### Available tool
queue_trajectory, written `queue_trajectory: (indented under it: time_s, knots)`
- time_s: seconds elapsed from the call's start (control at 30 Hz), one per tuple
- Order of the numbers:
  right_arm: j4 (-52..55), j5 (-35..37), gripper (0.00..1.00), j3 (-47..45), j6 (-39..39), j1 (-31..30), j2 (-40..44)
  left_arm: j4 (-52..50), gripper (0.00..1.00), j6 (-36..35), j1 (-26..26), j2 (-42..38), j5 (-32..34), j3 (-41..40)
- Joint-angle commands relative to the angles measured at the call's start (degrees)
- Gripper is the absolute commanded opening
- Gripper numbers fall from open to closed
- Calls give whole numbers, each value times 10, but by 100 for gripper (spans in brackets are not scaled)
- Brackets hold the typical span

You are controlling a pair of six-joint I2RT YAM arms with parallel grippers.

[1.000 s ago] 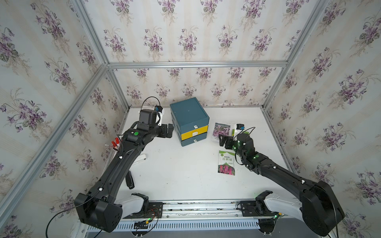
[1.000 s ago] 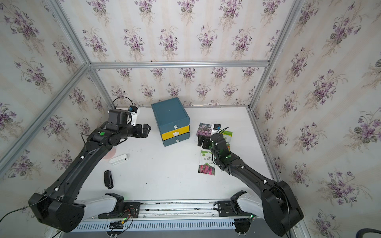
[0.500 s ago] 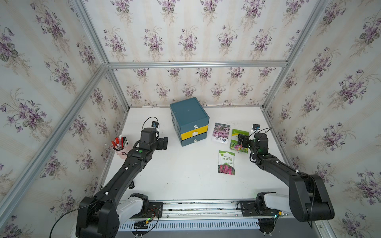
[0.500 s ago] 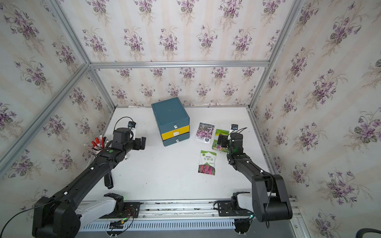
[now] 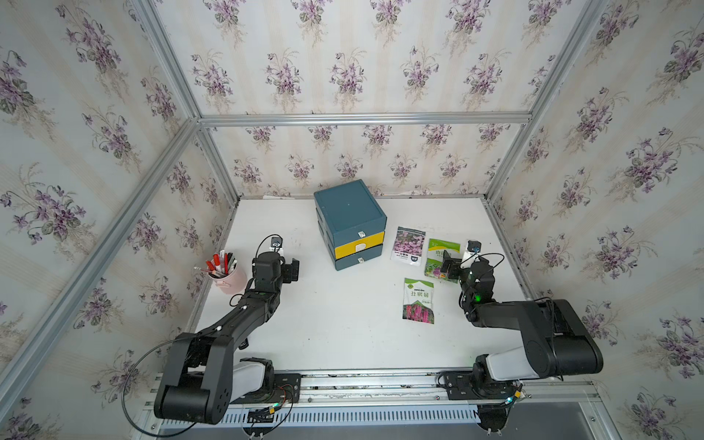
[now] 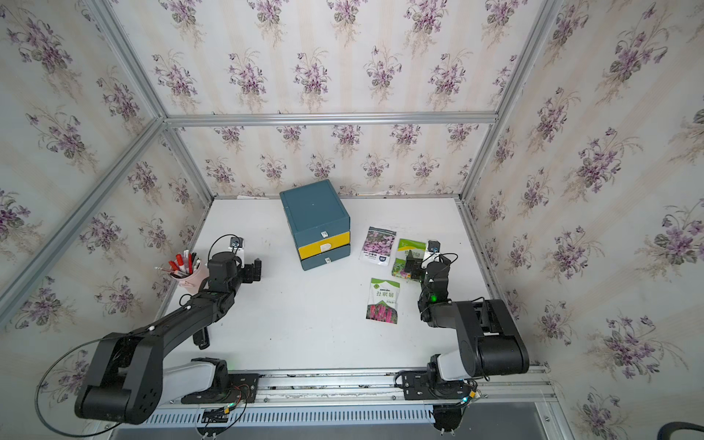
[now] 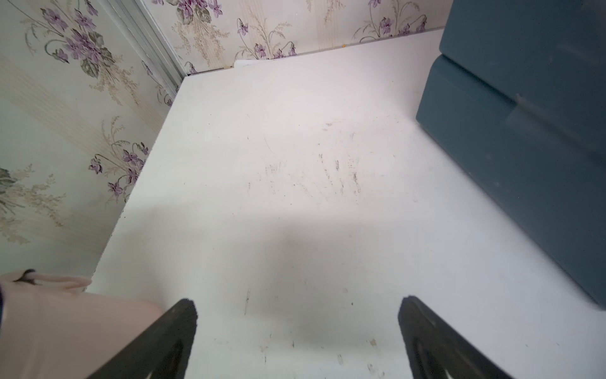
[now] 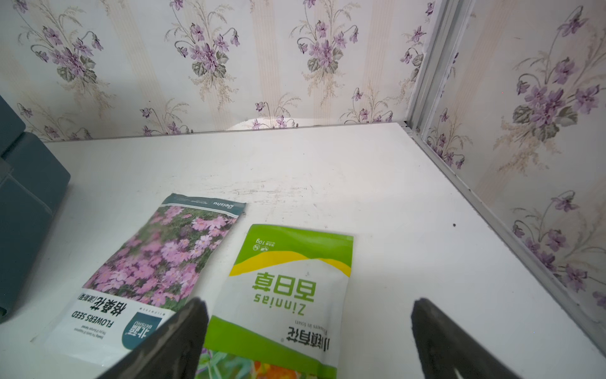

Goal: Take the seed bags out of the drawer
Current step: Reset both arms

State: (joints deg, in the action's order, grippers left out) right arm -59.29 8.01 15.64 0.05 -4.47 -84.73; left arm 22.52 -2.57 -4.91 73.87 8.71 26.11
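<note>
Three seed bags lie flat on the white table, right of a small teal chest of drawers (image 5: pixel 348 217) (image 6: pixel 314 215). All its drawers are shut, the yellow middle drawer (image 5: pixel 358 245) among them. The grey-topped pink-blossom bag (image 5: pixel 408 245) (image 8: pixel 157 259) lies nearest the chest. A green-and-white Zinnias bag (image 5: pixel 442 249) (image 8: pixel 288 288) lies beside it. The other green-and-white bag (image 5: pixel 418 301) (image 6: pixel 383 301) lies nearer the front. My right gripper (image 5: pixel 449 268) (image 8: pixel 310 303) hangs open over the Zinnias bag's near end, holding nothing. My left gripper (image 5: pixel 293 268) (image 7: pixel 298 303) is open above bare table, left of the chest.
A pink cup of pens (image 5: pixel 228 278) (image 6: pixel 186 276) stands by the left wall, just left of my left gripper. A small black object (image 6: pixel 202 337) lies under the left arm. Papered walls with aluminium rails close in the table on three sides.
My left gripper has drawn back from the chest's side toward the pen cup. My right gripper has moved right, from between the bags to the Zinnias bag. Both stay open.
</note>
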Motion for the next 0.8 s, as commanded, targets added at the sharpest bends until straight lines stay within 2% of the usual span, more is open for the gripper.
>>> queue_trajectory:
  time_s: [0.0,0.23,0.47,0.77]
  knots:
    - [-69,13,100,-2,7,2,-13,112,100,-13,7,33,-17,0]
    - [-95,23,100,-15,12,3,-17,194,100,1,17,117,-13,-15]
    - [-95,24,100,-14,12,3,-18,189,100,12,27,118,-17,-12]
    - [-144,29,100,-33,14,3,-33,187,100,12,27,118,-17,-12]
